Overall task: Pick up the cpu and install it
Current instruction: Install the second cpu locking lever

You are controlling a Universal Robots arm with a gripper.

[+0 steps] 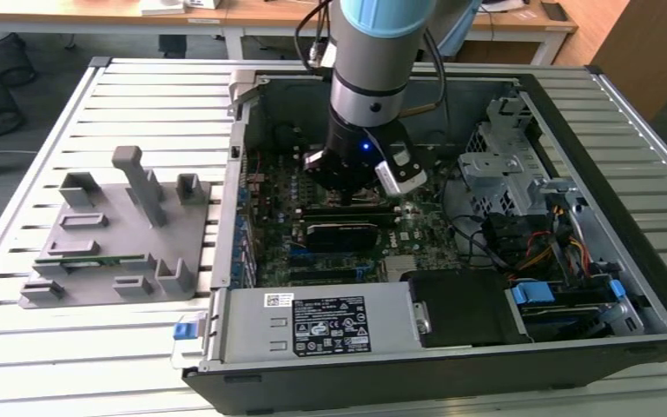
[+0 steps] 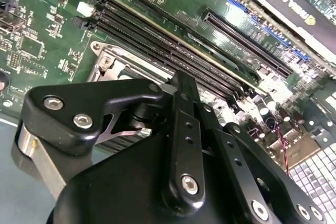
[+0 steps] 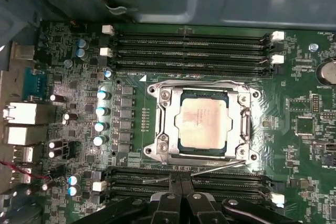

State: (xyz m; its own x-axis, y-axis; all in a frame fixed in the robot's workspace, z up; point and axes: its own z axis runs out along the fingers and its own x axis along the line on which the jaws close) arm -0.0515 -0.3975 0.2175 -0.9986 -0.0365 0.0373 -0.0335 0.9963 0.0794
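While the grey fixture point(image 1: 119, 230) lies on the slatted table point(image 1: 32, 365) toward its edge at the exterior view's left, the arm point(image 1: 374, 78) stands nearly vertical over the open case point(image 1: 426, 261) beside it, wrist reaching down inside toward the motherboard point(image 1: 310, 174). The gripper point(image 1: 363, 187) hangs just above the board, about mid-case. In the first wrist view its fingertips point(image 3: 178, 203) sit pressed together with nothing between them, close to the memory slots point(image 3: 194, 179) along one side of the socket point(image 3: 203, 121). The cpu point(image 3: 202, 123) is already seated in that socket, silvery top facing up, framed by the metal bracket, apart from the gripper. In the second wrist view the black finger linkage point(image 2: 184, 145) looks folded shut over the green board point(image 2: 42, 30).
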